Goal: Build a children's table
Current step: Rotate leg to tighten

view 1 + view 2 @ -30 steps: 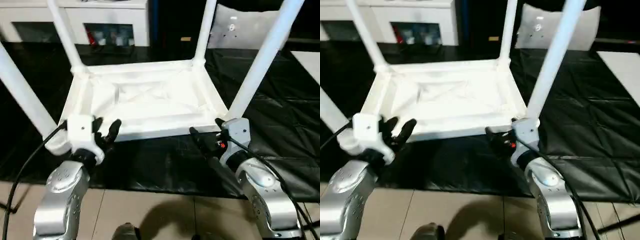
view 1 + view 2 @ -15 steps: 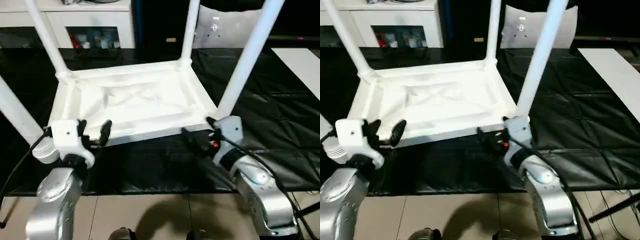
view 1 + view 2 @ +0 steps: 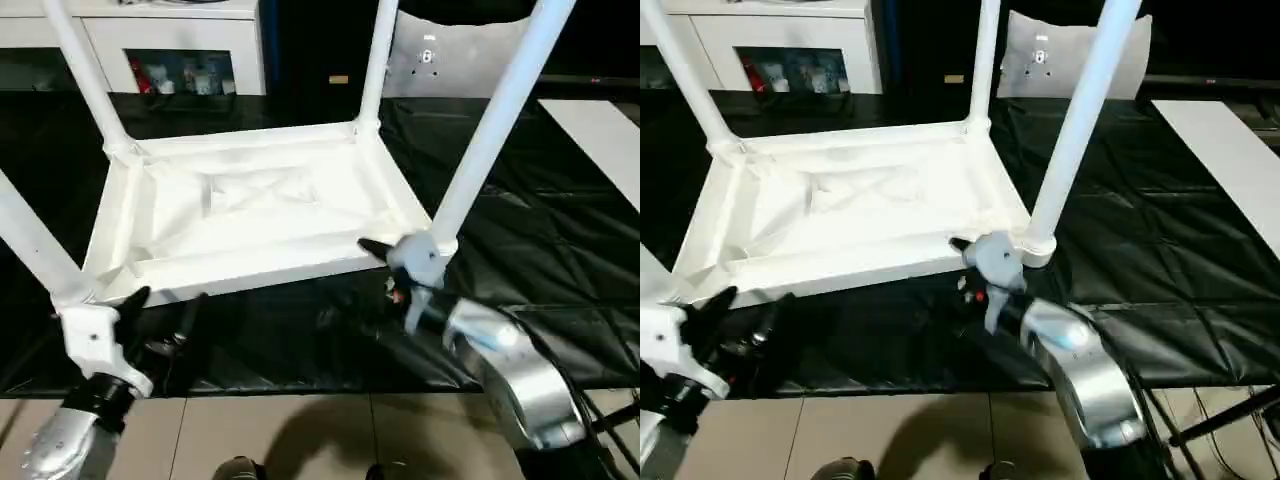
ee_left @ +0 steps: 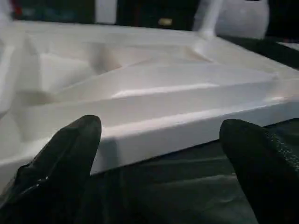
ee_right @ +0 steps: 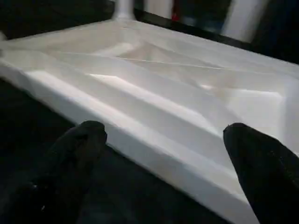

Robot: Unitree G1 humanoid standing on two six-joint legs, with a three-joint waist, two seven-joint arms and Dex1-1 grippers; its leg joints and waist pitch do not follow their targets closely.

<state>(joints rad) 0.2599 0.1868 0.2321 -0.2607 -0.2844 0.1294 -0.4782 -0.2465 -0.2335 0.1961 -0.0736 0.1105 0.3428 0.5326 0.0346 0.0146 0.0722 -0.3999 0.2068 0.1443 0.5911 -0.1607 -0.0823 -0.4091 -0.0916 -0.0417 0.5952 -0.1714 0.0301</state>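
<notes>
1. Nearest the robot, the left gripper (image 3: pixel 165 310) hangs over the workbench (image 3: pixel 560 260), at the near left corner of the children's table (image 3: pixel 250 205). Its two black fingers (image 4: pixel 70 149) are spread wide and hold nothing. A second ago it sat higher, right against that corner with its fingers closer together; it has since dropped back and opened.

2. The right gripper (image 5: pixel 163 172) is just off the table's near right corner, its fingers also spread wide and empty, pointing at the long near rim without touching it. Its white wrist block now sits in front of the foot of the near right leg (image 3: pixel 495 120); earlier it was lower and further to the right of that corner.

3. The children's table lies upside down on the black sheet-covered workbench, ribbed underside up, all four legs standing in their corner sockets. It rests as it did before; its apparent shift comes from the camera moving.

4. Beyond the table, a white cabinet (image 3: pixel 170 45) stands behind the far left leg (image 3: pixel 85 75).
</notes>
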